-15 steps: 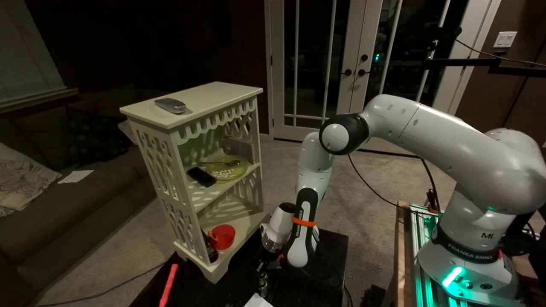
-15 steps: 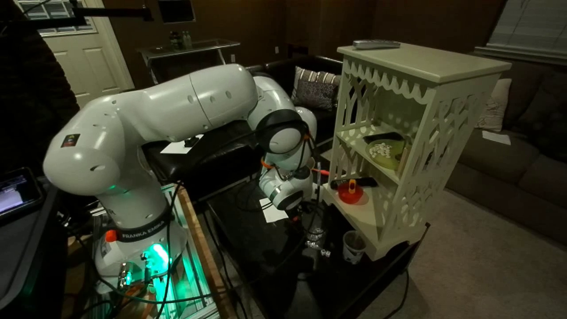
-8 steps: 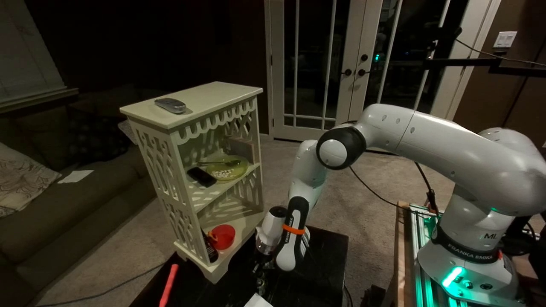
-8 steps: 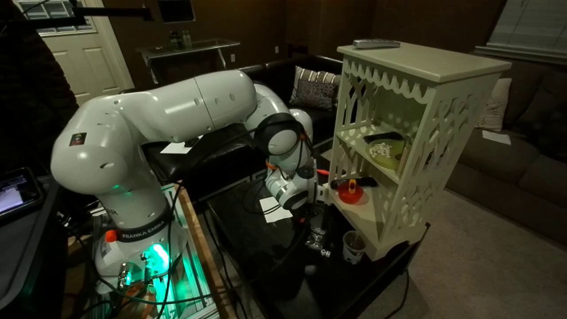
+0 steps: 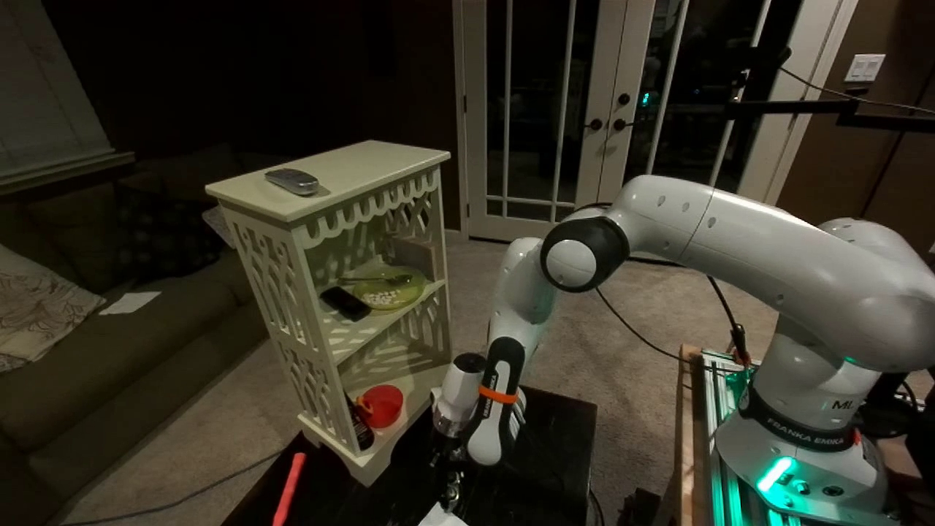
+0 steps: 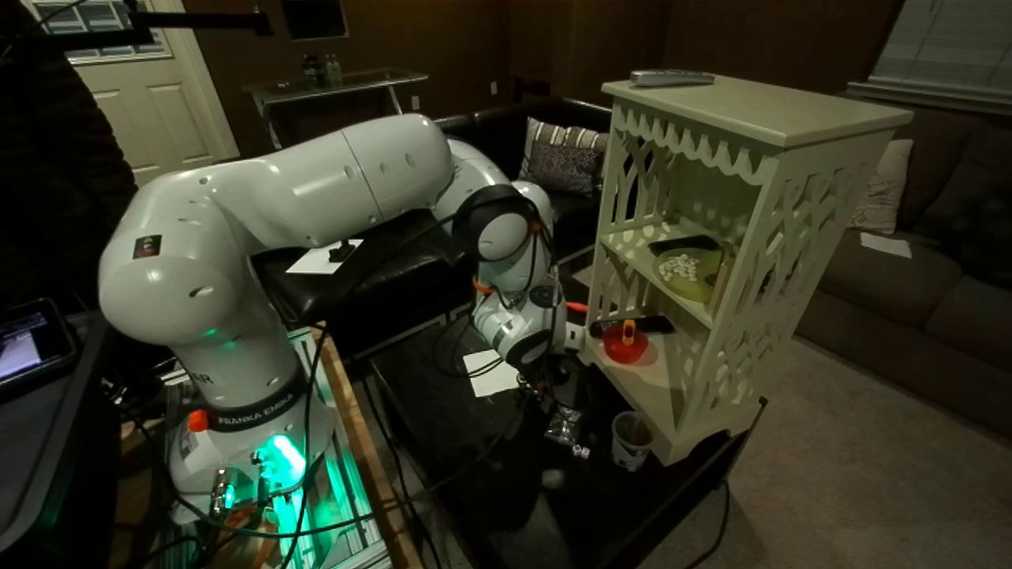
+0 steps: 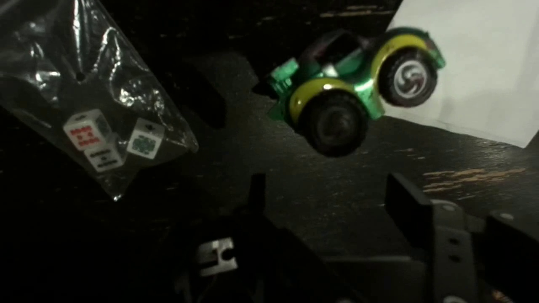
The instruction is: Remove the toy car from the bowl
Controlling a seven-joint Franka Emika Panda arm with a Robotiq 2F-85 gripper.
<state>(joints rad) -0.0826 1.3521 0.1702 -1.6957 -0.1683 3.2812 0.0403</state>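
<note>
A green-and-yellow toy car [image 7: 358, 88] lies on a black tabletop [image 6: 443, 419], well apart from the red bowl [image 5: 385, 408], as a robot's claw [image 7: 327, 193] hangs near it, fingers [image 7: 408, 210] spread and nothing between them. The bowl sits on the lower shelf [image 6: 660, 383] of a white lattice rack [image 6: 775, 111] in both exterior views, so the removal looks done and the danger lies mostly in the exit. In the wrist view the car is just past the fingertips: a sweep made too low could clip a wheel, sending the car rolling or shoving it toward the sheet of white paper [image 7: 476, 80] whose edge it overlaps from this angle; whether the two touch cannot be told. On the car's other side, a clear plastic bag [image 7: 101, 92] holding dice [image 7: 145, 139] could catch on a finger and be dragged along. Poor light adds to the risk, dark fingers over a dark surface leaving their height hard to judge. In an exterior view the robot's wrist [image 6: 510, 324] is near the rack, and a careless swing might bump it, jolting the bowl on its shelf or knocking over the cup [image 6: 630, 453] at the rack's foot, whose contents are too dark to make out.
</note>
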